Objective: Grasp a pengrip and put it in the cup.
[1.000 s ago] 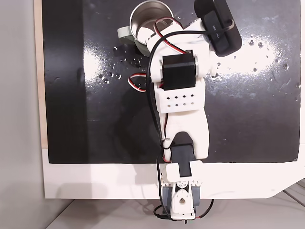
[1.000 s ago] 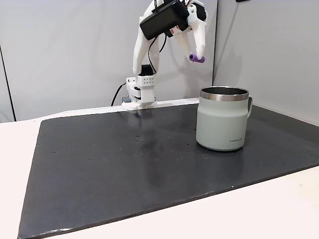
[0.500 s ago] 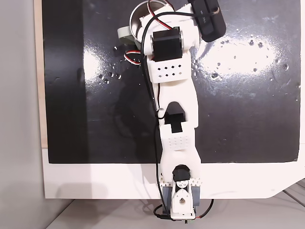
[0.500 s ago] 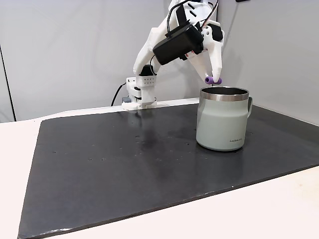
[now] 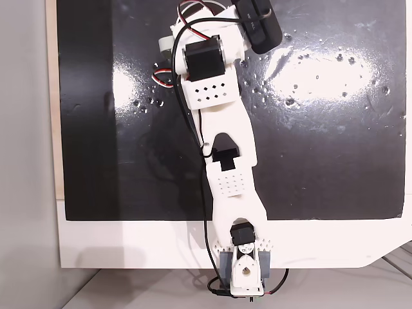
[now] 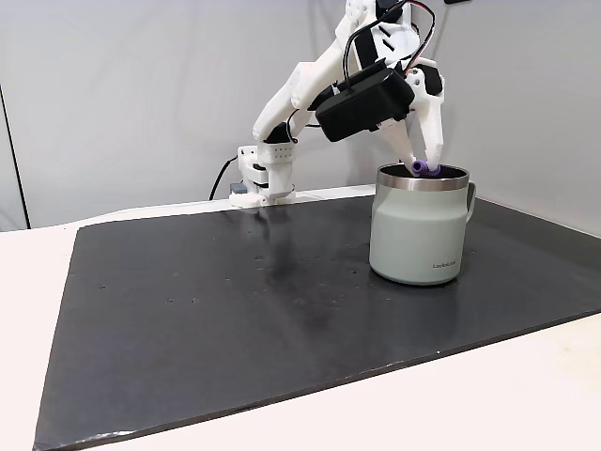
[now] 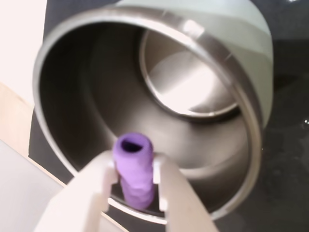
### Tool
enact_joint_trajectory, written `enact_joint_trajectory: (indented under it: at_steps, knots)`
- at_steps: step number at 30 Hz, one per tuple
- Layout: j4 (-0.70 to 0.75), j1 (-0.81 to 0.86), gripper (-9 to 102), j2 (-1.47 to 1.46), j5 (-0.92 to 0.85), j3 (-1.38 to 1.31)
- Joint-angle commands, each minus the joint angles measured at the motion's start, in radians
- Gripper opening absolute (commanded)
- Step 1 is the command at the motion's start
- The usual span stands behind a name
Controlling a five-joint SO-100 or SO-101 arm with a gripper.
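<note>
One pengrip (image 7: 134,169) clamped in tool (image 6: 424,167); now lowered to cup (image 6: 416,230) rim.

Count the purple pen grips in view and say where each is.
1: the pengrip is pinched in the gripper at the cup mouth, also seen in a fixed view. None lies inside the cup.

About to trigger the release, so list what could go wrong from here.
1. The pengrip hangs near the cup's rim, not its centre; it could clip the rim and bounce out.
2. The gripper pinches rubbery ribs, so it may stick to a finger.
</note>
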Motion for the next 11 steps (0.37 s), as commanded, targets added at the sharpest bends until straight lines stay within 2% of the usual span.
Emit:
enact_joint_trajectory:
  at_steps: [1, 3, 11]
  knots:
    - [0.009, 0.011, 22, 0.017, 0.009, -0.064]
    - [0.012, 0.02, 25, 0.015, 0.02, -0.075]
    - [0.041, 0.026, 25, 0.015, 0.018, -0.104]
